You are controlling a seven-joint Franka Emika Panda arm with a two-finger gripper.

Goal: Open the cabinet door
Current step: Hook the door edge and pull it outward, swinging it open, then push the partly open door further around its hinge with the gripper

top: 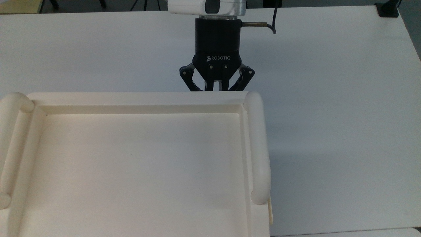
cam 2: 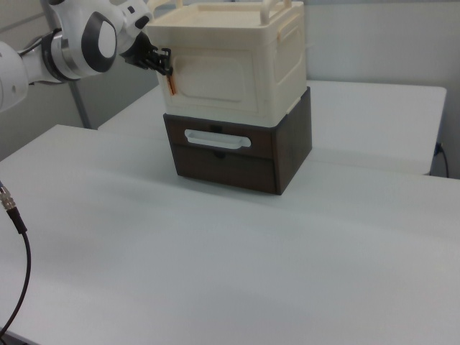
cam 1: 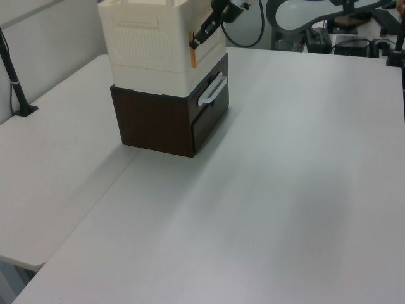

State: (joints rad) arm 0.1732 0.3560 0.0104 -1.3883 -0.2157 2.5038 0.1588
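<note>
The cabinet door [cam 2: 213, 80], upright on the front face of the cream cabinet [cam 2: 237, 65], sits closed atop a dark drawer unit [cam 2: 237, 154] on the bench [cam 2: 215, 251]. At its edge on the right view's left hangs an orange tab [cam 2: 171, 85]; the gripper [cam 2: 159, 61] meets it there, jaws nearly closed, apparently pinching it. Open bench lies in front for the swing.

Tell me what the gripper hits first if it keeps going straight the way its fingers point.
Most likely the cabinet door: the gripper points at its edge by the orange tab and looks already against it, though depth is hard to judge.
</note>
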